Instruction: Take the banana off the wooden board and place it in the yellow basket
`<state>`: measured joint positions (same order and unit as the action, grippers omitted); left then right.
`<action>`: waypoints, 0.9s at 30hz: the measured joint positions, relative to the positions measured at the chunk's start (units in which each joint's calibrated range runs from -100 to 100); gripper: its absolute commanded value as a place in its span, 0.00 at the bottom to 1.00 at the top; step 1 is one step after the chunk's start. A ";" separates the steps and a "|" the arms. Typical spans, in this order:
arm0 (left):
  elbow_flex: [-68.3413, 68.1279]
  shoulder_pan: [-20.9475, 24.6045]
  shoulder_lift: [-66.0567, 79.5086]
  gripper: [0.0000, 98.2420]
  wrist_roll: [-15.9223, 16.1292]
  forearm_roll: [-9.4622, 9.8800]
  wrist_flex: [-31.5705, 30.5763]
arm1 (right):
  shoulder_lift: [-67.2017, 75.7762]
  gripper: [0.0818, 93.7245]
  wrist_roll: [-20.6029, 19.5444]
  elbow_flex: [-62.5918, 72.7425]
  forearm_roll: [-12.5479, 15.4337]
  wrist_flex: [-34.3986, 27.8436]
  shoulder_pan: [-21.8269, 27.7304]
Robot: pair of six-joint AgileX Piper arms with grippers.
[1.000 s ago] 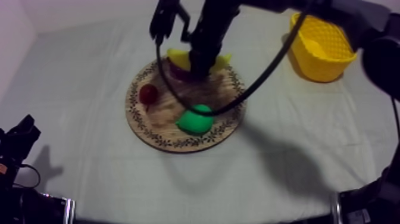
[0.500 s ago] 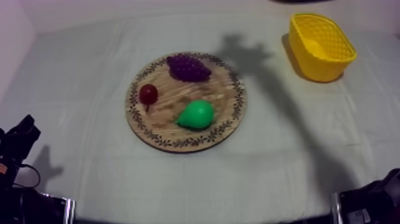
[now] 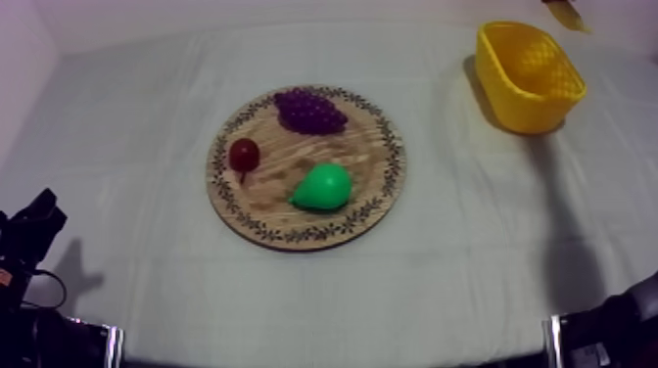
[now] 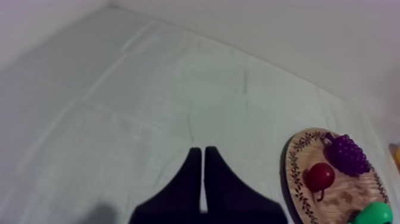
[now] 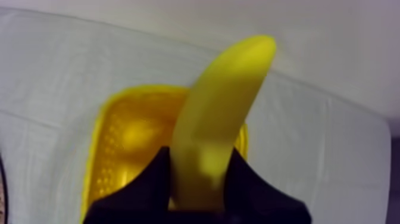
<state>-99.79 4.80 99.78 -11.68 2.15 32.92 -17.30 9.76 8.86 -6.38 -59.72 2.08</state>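
The right jaws are clamped on the curved yellow toy banana (image 5: 217,125). Their two black fingers (image 5: 149,187) press its lower end from either side, and the rest of the fruit sticks out past the fingertips, tilted up and away. Beyond and below these jaws sits the yellow woven basket (image 5: 128,140), its open mouth turned up towards them and its dotted inner wall and floor in plain sight. The banana is held in the air over it and is not yet inside. From above, a yellow tip of the banana (image 3: 566,12) shows just past the basket's far rim, clear of the desk (image 3: 470,254) under its grey-white cloth. The left jaws are closed on nothing, their fingers (image 4: 191,179) lying together as a narrow wedge over the cloth, well apart from the basket. Ahead of them and off to one side lies the round wooden board with a patterned rim (image 4: 296,179). It carries three pieces. A bunch of purple toy grapes (image 4: 347,154) lies at the part farthest from the left jaws. A small red fruit (image 4: 320,176) sits nearer to them, just inside the rim, and a green toy pear (image 4: 375,213) lies near the red fruit. All three rest on the wood, none touching another.
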 measured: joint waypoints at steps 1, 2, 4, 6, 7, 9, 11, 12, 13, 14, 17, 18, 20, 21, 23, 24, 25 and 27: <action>0.00 0.00 0.00 0.00 0.00 0.00 0.00 | -0.66 0.08 -0.65 -0.73 -0.54 0.19 0.30; 0.00 0.00 0.00 0.00 0.00 0.00 0.00 | -1.13 0.08 -1.05 -1.32 -0.81 0.29 0.42; 0.00 0.00 0.00 0.00 0.00 0.00 0.00 | -2.22 0.08 -1.63 -2.86 -0.95 0.29 0.46; 0.00 0.00 0.00 0.00 0.00 0.00 0.00 | -3.02 0.08 -1.64 -4.24 -0.47 0.40 0.27; 0.00 0.00 0.00 0.00 0.00 0.00 0.00 | -3.41 0.08 -1.44 -4.89 -0.18 0.40 0.09; 0.00 0.00 0.00 0.00 0.00 0.00 0.00 | -4.20 0.08 -0.77 -5.73 0.04 0.40 -0.21; 0.00 0.00 0.00 0.00 0.00 0.00 0.00 | -5.20 0.08 -0.77 -6.29 0.19 0.40 -0.57; 0.00 0.00 0.00 0.00 0.00 0.00 0.00 | -5.60 0.08 -0.77 -6.42 0.19 0.40 -0.68; 0.00 0.00 0.00 0.00 0.00 0.00 0.00 | -6.06 0.08 -0.79 -6.59 0.38 0.33 -0.74; 0.00 0.00 0.00 0.00 0.00 0.00 0.00 | -6.53 0.08 -0.79 -6.94 0.52 0.23 -0.77; 0.00 0.00 0.00 0.00 0.00 0.00 0.00 | -7.39 0.13 -0.91 -7.58 0.54 0.11 -0.66; 0.00 0.00 0.00 0.00 0.00 0.00 0.00 | -7.60 0.19 -0.91 -7.79 0.54 0.11 -0.62; 0.00 0.00 0.00 0.00 0.00 0.00 0.00 | -7.70 0.33 -0.93 -8.13 0.61 0.02 -0.55; 0.00 0.00 0.00 0.00 0.00 0.00 0.00 | -7.70 0.39 -0.84 -8.31 0.83 0.02 -0.50; 0.00 0.00 0.00 0.00 0.00 0.00 0.00 | -7.10 0.50 -0.14 -9.19 1.43 0.50 -0.30; 0.00 0.00 0.00 0.00 0.00 0.00 0.00 | -6.73 0.55 0.26 -9.68 1.62 0.91 -0.30; 0.00 0.00 0.00 0.00 0.00 0.00 0.00 | -6.08 0.58 0.72 -10.38 1.68 1.53 -0.27; 0.00 0.00 0.00 0.00 0.00 0.00 0.00 | -4.43 0.60 1.44 -11.87 1.83 3.32 -0.27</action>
<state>-99.79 4.80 99.78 -11.68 2.15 32.92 -21.72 11.20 -3.01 -4.56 -56.41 1.81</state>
